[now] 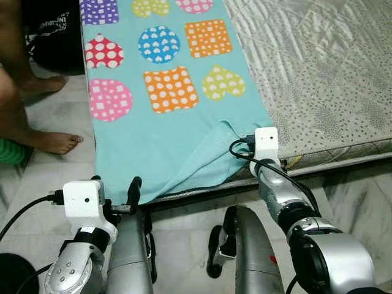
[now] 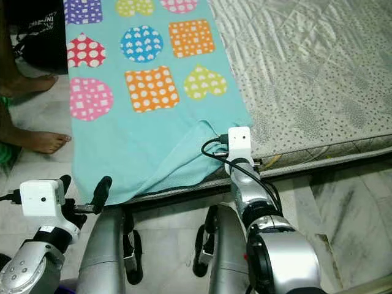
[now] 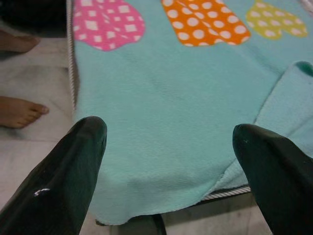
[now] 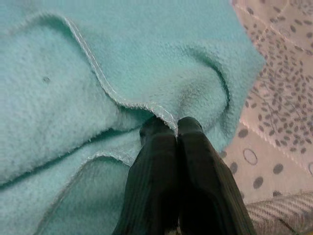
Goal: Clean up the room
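A turquoise fleece blanket (image 1: 165, 147) with coloured dotted hearts, squares and circles lies spread over the left part of a mattress (image 1: 318, 73). Its near edge hangs over the bed's side, and the near right corner is folded and bunched. My right gripper (image 4: 168, 128) is at that bunched corner, shut on the blanket's stitched hem (image 4: 122, 100). My left gripper (image 3: 168, 134) is open and held up in front of the blanket's near left corner, a short way from the cloth. Nothing is between its fingers (image 1: 133, 188).
The mattress, in a grey patterned sheet, fills the right side. A person's bare feet (image 1: 55, 142) stand on the marble floor (image 1: 355, 196) to the left of the bed. A dark bag (image 1: 58, 37) lies behind them. A black round object (image 1: 15, 272) is by my left arm.
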`<state>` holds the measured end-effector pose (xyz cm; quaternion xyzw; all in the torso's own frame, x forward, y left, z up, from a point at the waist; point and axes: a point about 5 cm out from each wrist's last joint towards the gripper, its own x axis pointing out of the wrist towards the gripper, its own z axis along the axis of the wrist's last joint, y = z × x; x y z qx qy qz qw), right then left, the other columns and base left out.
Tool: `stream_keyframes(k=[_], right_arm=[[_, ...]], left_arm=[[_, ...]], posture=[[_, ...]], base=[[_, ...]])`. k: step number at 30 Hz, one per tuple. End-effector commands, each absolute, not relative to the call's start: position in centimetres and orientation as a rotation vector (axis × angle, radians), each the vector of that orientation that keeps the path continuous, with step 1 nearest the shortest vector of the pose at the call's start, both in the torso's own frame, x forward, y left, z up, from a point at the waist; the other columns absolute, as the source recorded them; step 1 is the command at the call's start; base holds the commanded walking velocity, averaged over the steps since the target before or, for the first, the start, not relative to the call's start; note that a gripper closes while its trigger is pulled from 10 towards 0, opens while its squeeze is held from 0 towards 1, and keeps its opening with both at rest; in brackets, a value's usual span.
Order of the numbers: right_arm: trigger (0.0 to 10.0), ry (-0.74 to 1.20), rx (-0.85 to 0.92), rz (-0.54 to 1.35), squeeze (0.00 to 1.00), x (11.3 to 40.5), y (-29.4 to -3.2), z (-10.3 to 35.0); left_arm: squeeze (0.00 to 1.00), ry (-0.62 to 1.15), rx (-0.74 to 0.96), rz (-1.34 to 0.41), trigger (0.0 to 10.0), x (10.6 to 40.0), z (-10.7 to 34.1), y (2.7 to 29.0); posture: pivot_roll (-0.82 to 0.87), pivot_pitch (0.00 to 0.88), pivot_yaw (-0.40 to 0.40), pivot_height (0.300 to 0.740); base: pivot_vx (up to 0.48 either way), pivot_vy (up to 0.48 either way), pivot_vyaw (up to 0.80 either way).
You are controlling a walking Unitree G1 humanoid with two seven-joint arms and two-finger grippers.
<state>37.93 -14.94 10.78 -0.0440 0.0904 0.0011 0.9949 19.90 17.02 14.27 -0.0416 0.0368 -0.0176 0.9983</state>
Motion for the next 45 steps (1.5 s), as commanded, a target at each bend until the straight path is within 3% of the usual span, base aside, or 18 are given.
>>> stream_keyframes(k=[1,25,36,45], right_arm=[[0.0,0.209,-0.073,-0.004,0.00,37.3,-15.6,9.6],[0.0,0.122,0.078,0.195,0.00,35.7,-17.8,9.5],[0.0,0.080,0.150,0.275,0.00,36.9,-17.3,11.5],[0.0,0.066,0.106,0.257,0.00,37.7,-18.8,12.9]], left_arm=[[0.00,0.105,-0.083,-0.021,10.0,19.5,13.6,17.3],[0.00,0.099,-0.073,0.002,10.0,20.0,13.3,18.2],[0.00,0.091,-0.076,0.007,10.0,20.7,13.3,18.5],[0.00,0.088,-0.077,0.025,10.0,20.6,13.3,18.8]], posture=[[0.20,0.391,-0.056,0.603],[0.15,0.380,-0.036,0.603],[0.16,0.371,-0.029,0.603],[0.16,0.366,-0.033,0.603]], base=[[0.000,0.000,0.00],[0.000,0.000,0.00],[0.000,0.000,0.00],[0.000,0.000,0.00]])
